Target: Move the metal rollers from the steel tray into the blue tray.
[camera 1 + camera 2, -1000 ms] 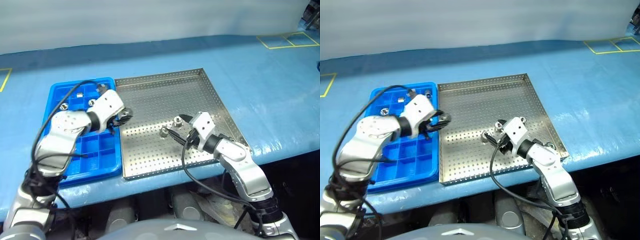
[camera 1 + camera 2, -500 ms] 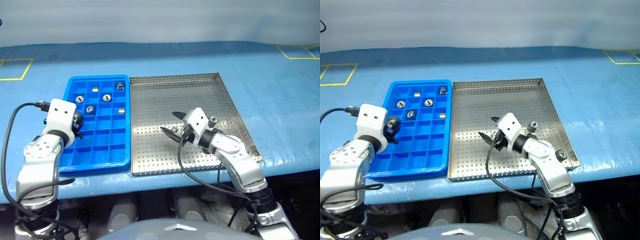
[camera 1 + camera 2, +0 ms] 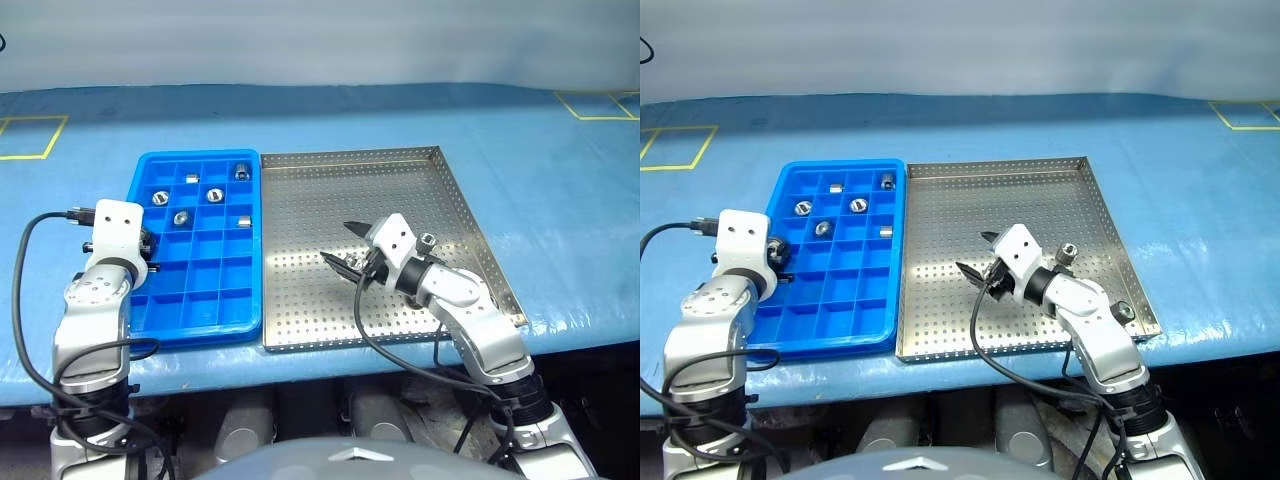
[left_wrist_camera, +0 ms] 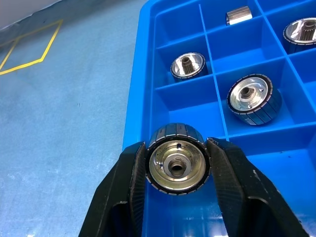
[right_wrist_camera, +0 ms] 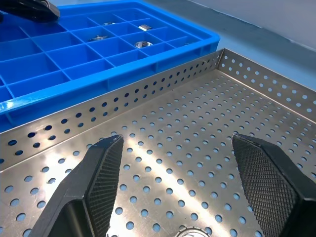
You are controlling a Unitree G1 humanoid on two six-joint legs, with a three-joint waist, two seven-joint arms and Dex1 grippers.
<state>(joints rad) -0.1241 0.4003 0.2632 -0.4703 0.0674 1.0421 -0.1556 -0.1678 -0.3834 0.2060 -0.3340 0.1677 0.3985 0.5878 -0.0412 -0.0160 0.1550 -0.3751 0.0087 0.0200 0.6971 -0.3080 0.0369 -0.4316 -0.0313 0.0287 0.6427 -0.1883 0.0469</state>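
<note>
One metal roller (image 4: 177,165) pinched in left gripper (image 4: 176,170) over blue tray (image 3: 250,300) left edge | right gripper (image 5: 182,168) spread, empty, above steel tray (image 3: 400,180) | advice: centre over an empty cell, lower, then release.

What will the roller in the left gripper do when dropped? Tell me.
The roller is round and ribbed, so it may roll if it lands on its side. It looks like solid metal, probably heavy and stiff. The blue tray compartment walls should stop it.
</note>
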